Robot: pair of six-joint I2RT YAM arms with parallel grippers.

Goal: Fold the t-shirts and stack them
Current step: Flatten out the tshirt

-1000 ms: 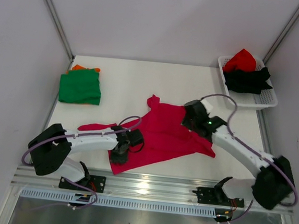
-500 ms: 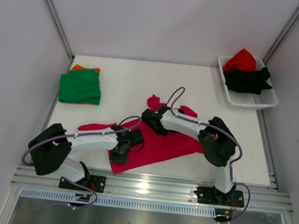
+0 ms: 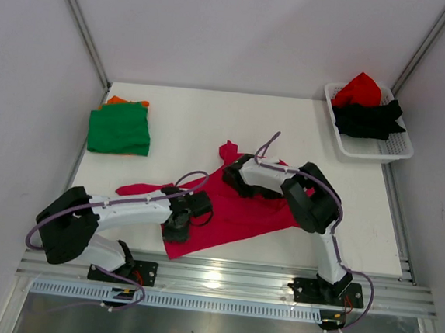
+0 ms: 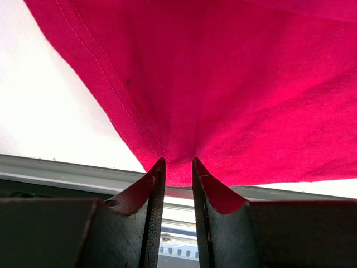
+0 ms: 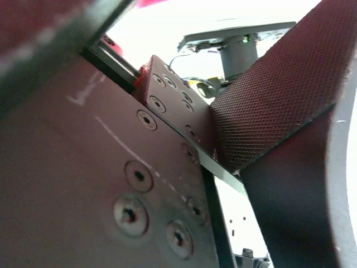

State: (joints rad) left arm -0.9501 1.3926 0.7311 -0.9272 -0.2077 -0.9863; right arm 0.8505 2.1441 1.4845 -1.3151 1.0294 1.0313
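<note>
Magenta-pink soft cloth t-shirt (image 3: 243, 203) lies spread and rumpled on the white tabletop (image 3: 188, 117), close to the front edge, between the two arms; it is not yet folded. At the far left, a green folded t-shirt (image 3: 118, 130) sits on top of an orange t-shirt (image 3: 117, 100), of which only an edge shows; in the far right corner, a white plastic lattice basket (image 3: 379, 153) holds a red t-shirt (image 3: 358, 89) and a black t-shirt (image 3: 371, 117), heaped.

Step in hand, by my judgement: flattening the pink shirt to begin its fold; two are stacked, two wait.

Left tool (image 3: 180, 227) is part open just over the shirt's near hem; in the left wrist view the cloth lies flat beyond the tips of its two dark fingers (image 4: 153, 190). Right tool (image 3: 233, 175) is down on the shirt's far part; its wrist view shows only a textured pad (image 5: 268, 95) and dark housing close up, so I cannot tell whether it grasps cloth or stands released.

Next move likely calls for a sure hold at the far edge, then both arms drawing the cloth flat.
</note>
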